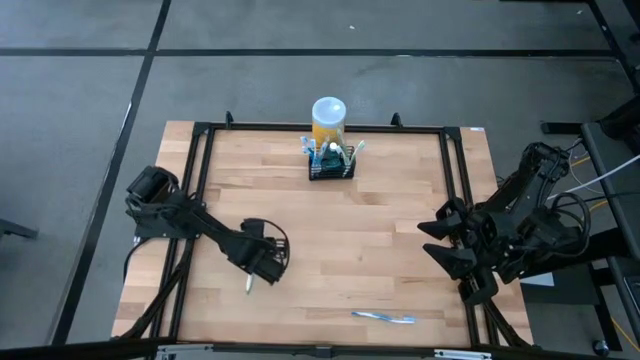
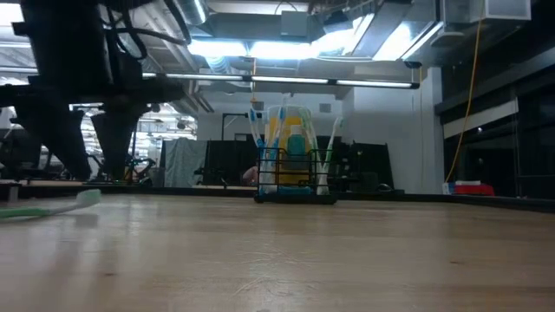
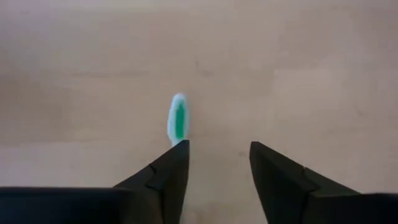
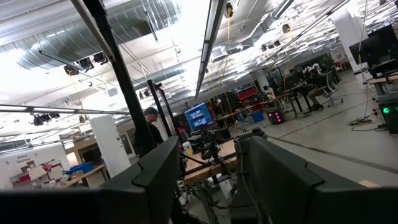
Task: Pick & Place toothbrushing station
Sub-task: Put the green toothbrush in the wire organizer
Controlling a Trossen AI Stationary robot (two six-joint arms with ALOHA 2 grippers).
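The toothbrushing station (image 1: 331, 166), a small black wire-mesh holder with several toothbrushes standing in it, rests on the table's far middle; it also shows in the low view (image 2: 295, 173). A green-and-white toothbrush (image 3: 178, 119) lies flat on the wood under my left gripper (image 3: 217, 147). That gripper is open and hovers above it at the table's near left (image 1: 264, 268), with one end of the brush beside one finger. A blue-and-white toothbrush (image 1: 383, 317) lies near the front edge. My right gripper (image 1: 440, 240) is open and empty at the table's right side.
A yellow cylinder with a white round top (image 1: 329, 116) stands just behind the holder. A black frame (image 1: 200, 160) runs around the table. Bare wood lies between the holder and the front edge. A person (image 4: 149, 127) stands in the room beyond.
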